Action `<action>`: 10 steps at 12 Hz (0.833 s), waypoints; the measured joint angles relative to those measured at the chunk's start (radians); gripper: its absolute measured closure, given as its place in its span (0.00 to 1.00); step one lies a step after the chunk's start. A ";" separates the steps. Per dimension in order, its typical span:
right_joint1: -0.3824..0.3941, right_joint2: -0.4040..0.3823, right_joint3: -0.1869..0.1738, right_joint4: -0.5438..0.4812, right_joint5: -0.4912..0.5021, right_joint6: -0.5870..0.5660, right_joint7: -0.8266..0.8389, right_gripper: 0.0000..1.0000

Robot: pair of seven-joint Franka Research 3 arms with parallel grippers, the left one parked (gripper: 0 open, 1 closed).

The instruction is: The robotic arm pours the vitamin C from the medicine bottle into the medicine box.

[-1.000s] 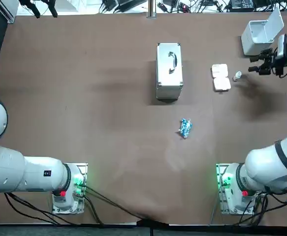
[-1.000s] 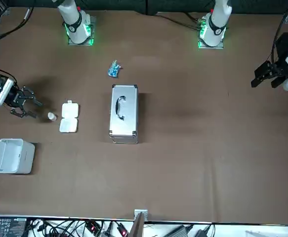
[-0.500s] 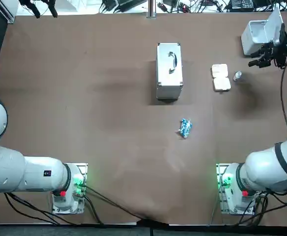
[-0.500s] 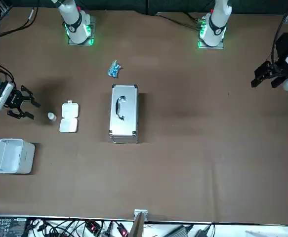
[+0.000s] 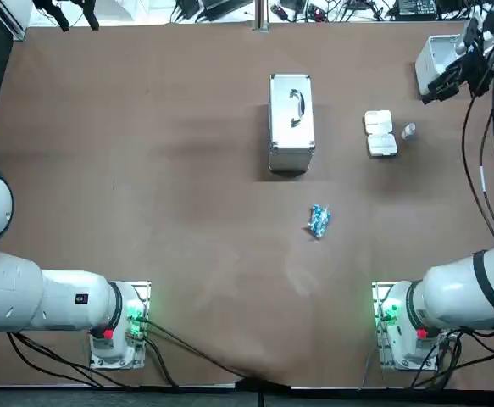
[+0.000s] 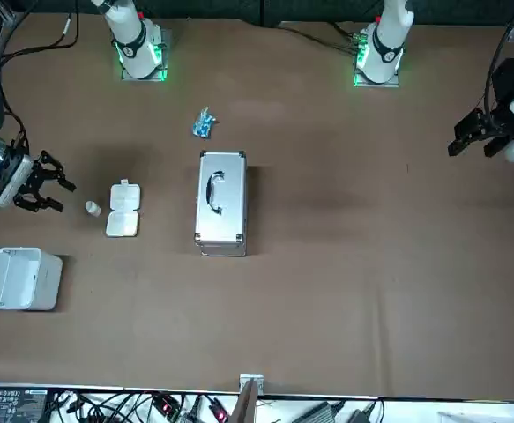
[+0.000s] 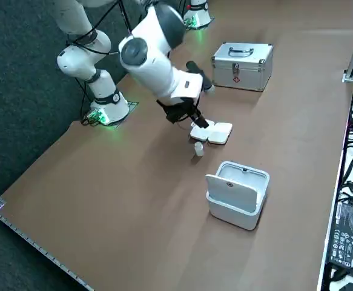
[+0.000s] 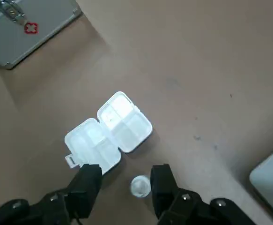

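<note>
Two black fingers of the right gripper (image 8: 125, 171) stand spread well apart, with nothing between them and nothing touching them. From where I stand the gripper (image 6: 59, 194) hangs in the air over the table's (image 5: 187, 170) far right part, between the pill box (image 6: 122, 210) and the white bin (image 6: 14, 276) with its raised lid. The medicine bottle (image 8: 139, 185) sits upright on the table, small and white, just beside the pill box (image 8: 109, 131) on the side nearer the gripper, not gripped. The pill box lies flat and open, both halves up, its compartments showing. Further toward the middle rests a metal case (image 5: 291, 123) with a handle, and nearer the arms' bases a little blue packet (image 5: 318, 220).
</note>
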 joint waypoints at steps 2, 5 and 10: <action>0.018 -0.036 0.024 0.000 -0.100 0.003 0.173 0.33; 0.032 -0.073 0.062 0.005 -0.208 0.003 0.375 0.33; 0.091 -0.098 0.070 0.024 -0.341 -0.010 0.651 0.33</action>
